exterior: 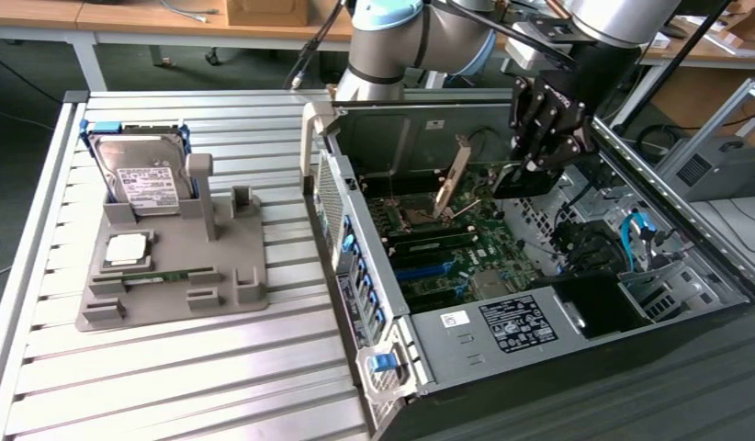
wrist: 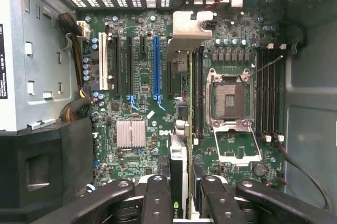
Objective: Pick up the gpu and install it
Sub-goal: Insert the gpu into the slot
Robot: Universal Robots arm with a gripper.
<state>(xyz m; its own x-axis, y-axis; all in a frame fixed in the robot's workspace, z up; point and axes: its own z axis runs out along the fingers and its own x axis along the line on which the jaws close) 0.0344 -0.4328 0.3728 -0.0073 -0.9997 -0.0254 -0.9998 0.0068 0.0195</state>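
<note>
Inside the open computer case (exterior: 353,230), the gpu (exterior: 453,179) stands on edge over the motherboard (exterior: 457,266). In the exterior view its tan bracket shows as a narrow strip. My gripper (exterior: 524,184) reaches down into the case at the card's end, on the exterior view's right. In the wrist view the gpu (wrist: 181,145) runs edge-on, dark, between the blue slot (wrist: 156,71) and the CPU socket (wrist: 230,98). Its metal bracket (wrist: 192,29) points toward the vented rear wall. There my gripper (wrist: 185,203) is shut on the card, one finger against each side. Whether its lower edge sits in a slot is hidden.
A grey holder (exterior: 231,285) on the slatted table at the exterior view's left carries a hard drive (exterior: 139,175), a CPU (exterior: 127,248) and a memory stick (exterior: 157,276). The case walls, the power supply (exterior: 512,322) and cables (exterior: 635,234) hem in the gripper.
</note>
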